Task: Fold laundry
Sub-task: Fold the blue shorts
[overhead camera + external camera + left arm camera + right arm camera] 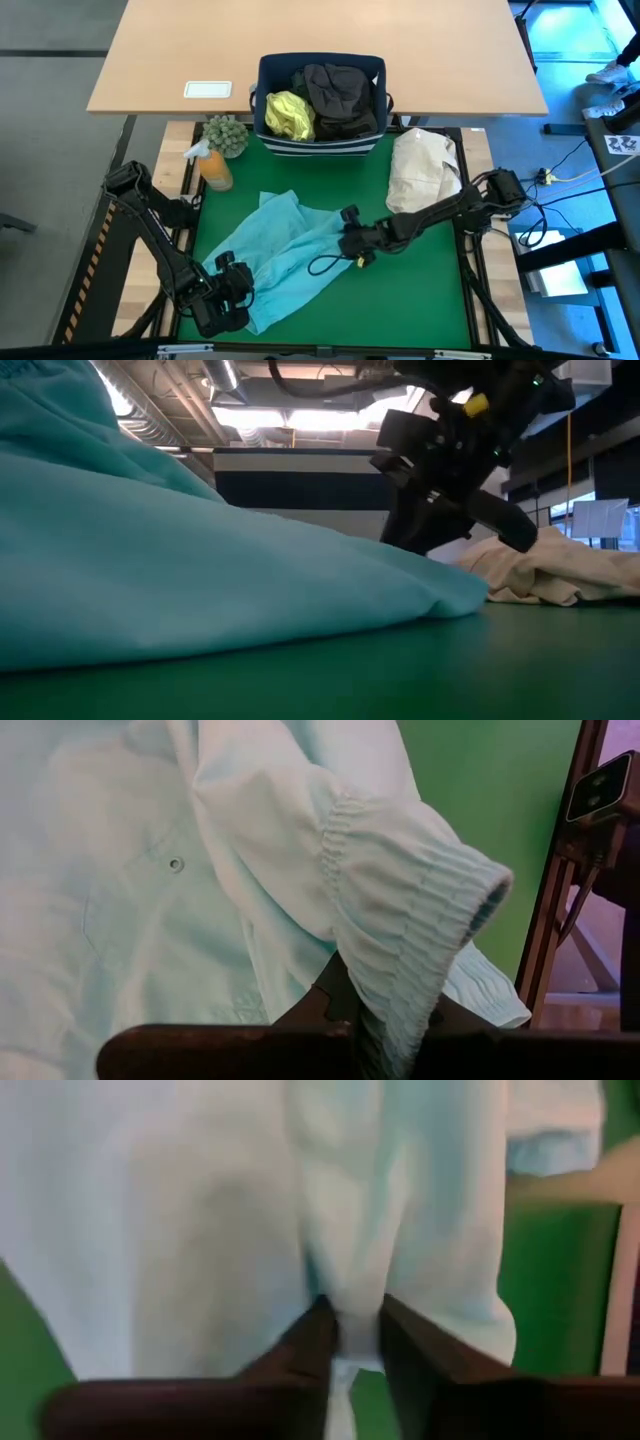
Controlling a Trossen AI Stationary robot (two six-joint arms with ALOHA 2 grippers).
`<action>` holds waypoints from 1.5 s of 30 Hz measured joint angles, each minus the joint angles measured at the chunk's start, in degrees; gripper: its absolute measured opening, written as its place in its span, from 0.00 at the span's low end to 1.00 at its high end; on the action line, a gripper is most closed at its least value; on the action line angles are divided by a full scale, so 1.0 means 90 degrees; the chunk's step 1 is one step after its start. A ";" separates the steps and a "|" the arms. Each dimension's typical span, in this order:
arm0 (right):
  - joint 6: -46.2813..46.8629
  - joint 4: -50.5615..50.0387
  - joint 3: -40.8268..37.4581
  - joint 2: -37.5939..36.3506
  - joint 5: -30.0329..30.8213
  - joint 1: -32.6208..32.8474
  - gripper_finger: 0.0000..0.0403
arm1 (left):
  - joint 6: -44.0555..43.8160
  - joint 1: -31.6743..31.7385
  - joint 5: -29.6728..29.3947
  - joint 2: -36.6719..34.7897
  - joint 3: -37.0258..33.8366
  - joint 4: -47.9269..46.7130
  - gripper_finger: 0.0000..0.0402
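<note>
From above, the crumpled turquoise cloth garment (275, 255) lies on the green worktop (420, 290), its long axis running from the near left corner toward the far middle. The left tool (228, 297) sits at its near left end, the right tool (350, 243) at its right edge, so each arm is nearest to its own side.

At table height, the garment fills the left, and a dark arm stands beside the cream cloth bundle (560, 575).

At the left wrist, the left tool pinches an elastic cuff (430, 920).

At the right wrist, the right tool is narrow, squeezing a fold of the garment.
</note>
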 joint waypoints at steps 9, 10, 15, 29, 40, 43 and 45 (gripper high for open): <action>0.0853 -0.1304 0.0002 -0.0377 0.0234 0.0248 0.01 | 0.0020 0.0007 -0.0006 0.0000 0.0000 0.0440 0.01; 0.1003 -0.1485 0.0002 -0.0472 0.0305 0.0345 0.01 | 0.0046 0.0012 -0.0006 0.0000 0.0000 0.0527 0.01; 0.1597 -0.2234 0.0002 -0.1099 0.0715 0.0977 0.01 | 0.0691 0.0126 0.0047 0.0002 0.0000 0.1484 0.01; 0.2572 -0.3287 0.0058 -0.2821 0.2488 0.2403 0.00 | 0.3782 0.0705 0.0353 0.0855 0.0000 0.4913 0.01; -0.0727 0.0009 0.0430 -0.2550 0.1170 0.0409 0.00 | 0.3159 -0.0559 -0.2162 0.0685 0.0682 0.3245 0.01; -0.1013 0.0770 0.0430 -0.2261 0.0461 -0.0223 0.00 | 0.2082 -0.0868 -0.2614 0.0689 0.1049 0.1830 0.01; -0.1060 0.1262 0.0430 -0.2023 0.0043 -0.0594 0.00 | 0.1269 -0.1003 -0.2733 0.0687 0.1278 0.0813 0.01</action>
